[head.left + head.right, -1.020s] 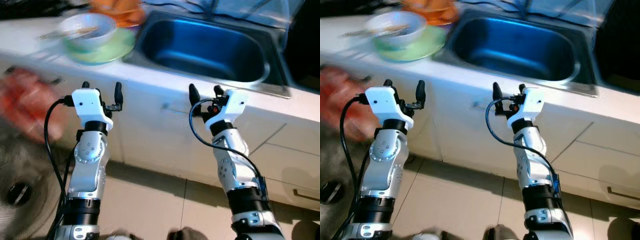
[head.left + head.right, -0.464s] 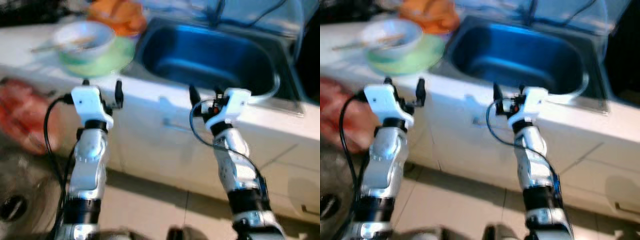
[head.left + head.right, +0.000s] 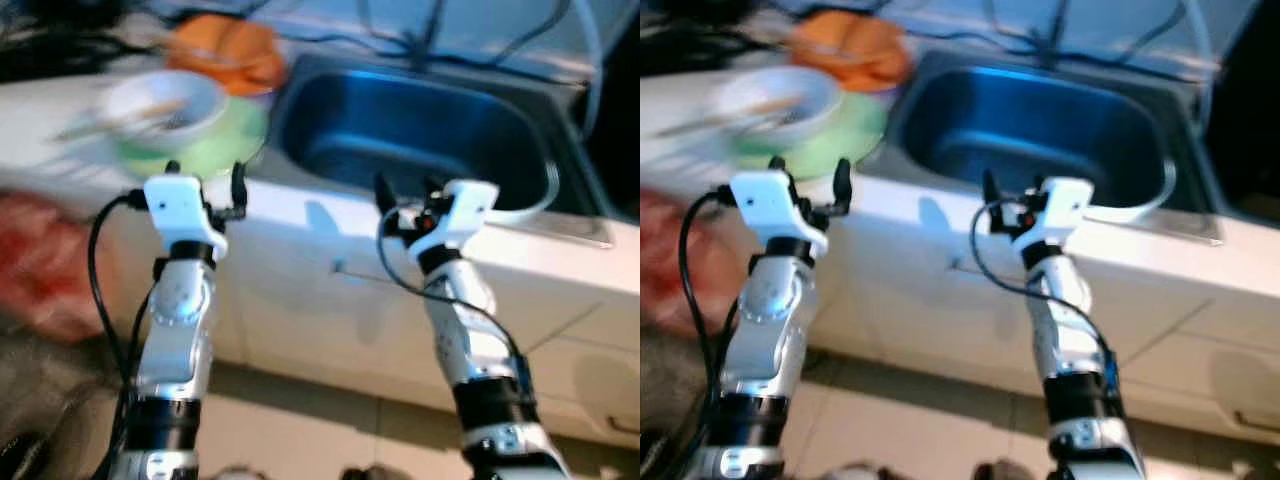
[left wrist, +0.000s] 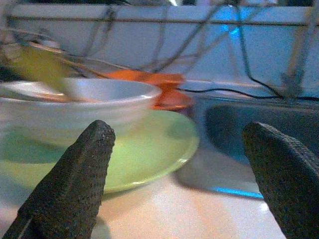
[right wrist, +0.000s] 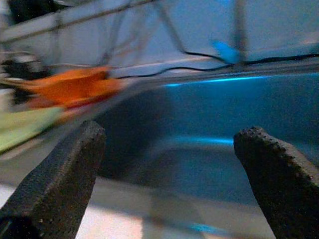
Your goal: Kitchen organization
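A white bowl (image 3: 165, 100) holding utensils sits on a light green plate (image 3: 215, 140) on the white counter, left of the steel sink (image 3: 420, 125). An orange dish (image 3: 225, 50) lies behind the plate. My left gripper (image 3: 205, 180) is open, raised in front of the counter edge just below the plate; its wrist view shows the bowl (image 4: 75, 102) and plate (image 4: 149, 149) close ahead. My right gripper (image 3: 408, 190) is open at the sink's front rim, with the basin (image 5: 209, 134) in front of its fingertips. Neither gripper holds anything.
White cabinet fronts (image 3: 330, 300) run below the counter. A red blurred object (image 3: 45, 265) sits low on the left. Cables (image 3: 420, 30) run along the wall behind the sink. Tiled floor (image 3: 290, 420) lies below.
The camera has moved closer to the counter, so sink and dishes sit lower in view. Both grippers now reach counter-edge height, still open.
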Tool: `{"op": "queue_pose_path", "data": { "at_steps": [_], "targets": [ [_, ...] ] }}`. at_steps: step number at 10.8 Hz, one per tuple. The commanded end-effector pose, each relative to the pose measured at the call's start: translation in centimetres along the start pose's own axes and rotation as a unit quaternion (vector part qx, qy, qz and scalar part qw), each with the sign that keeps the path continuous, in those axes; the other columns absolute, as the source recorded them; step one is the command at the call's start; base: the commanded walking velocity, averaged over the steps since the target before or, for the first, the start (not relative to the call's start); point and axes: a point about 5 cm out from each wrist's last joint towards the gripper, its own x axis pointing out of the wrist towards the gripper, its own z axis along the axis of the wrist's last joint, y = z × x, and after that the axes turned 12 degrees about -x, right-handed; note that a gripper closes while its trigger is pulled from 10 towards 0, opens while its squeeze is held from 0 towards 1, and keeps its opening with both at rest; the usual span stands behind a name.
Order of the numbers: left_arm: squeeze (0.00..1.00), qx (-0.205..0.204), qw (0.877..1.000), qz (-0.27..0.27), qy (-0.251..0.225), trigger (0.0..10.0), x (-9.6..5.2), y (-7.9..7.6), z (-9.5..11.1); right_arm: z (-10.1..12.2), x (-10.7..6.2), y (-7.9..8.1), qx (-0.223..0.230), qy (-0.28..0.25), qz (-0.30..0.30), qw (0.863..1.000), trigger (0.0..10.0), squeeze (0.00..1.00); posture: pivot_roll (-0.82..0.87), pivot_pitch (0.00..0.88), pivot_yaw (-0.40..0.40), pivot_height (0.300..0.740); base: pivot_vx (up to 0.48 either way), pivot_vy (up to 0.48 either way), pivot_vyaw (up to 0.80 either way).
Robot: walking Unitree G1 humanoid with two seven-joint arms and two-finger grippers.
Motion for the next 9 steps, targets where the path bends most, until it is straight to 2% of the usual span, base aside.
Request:
{"op": "queue_pose_path", "data": {
  "at_steps": [1,3,5,6,9],
  "targets": [
    [0.0,-0.001,1.0,-0.017,0.002,10.0,0.1,-0.8,0.0,0.3,0.0,-0.6,0.001,-0.004,-0.011,1.0,10.0,0.0,0.08,0.138,-0.062,0.74,0.315,0.0,0.0],
    [0.0,-0.002,1.0,-0.024,0.004,10.0,0.1,-1.0,0.0,0.1,0.0,-0.5,0.011,0.001,-0.01,1.0,10.0,0.0,0.08,0.138,-0.062,0.74,0.315,0.24,-0.25],
    [0.0,-0.003,1.0,-0.03,0.008,10.0,0.1,-1.2,-0.1,0.0,0.0,-0.5,0.008,0.004,-0.013,1.0,10.0,0.0,0.09,0.136,-0.063,0.74,0.317,0.0,-0.68],
    [0.0,0.003,0.999,-0.05,0.017,10.0,-0.1,-1.7,-0.4,0.0,0.0,-0.6,0.007,0.004,-0.016,1.0,10.0,0.0,0.09,0.137,-0.063,0.74,0.251,0.0,0.0],
    [0.0,0.008,0.997,-0.077,0.027,10.0,-0.4,-2.4,-0.8,0.0,0.0,-0.6,0.006,0.004,-0.018,1.0,10.0,0.0,0.09,0.138,-0.063,0.74,0.0,0.0,0.0]
  ]
}}
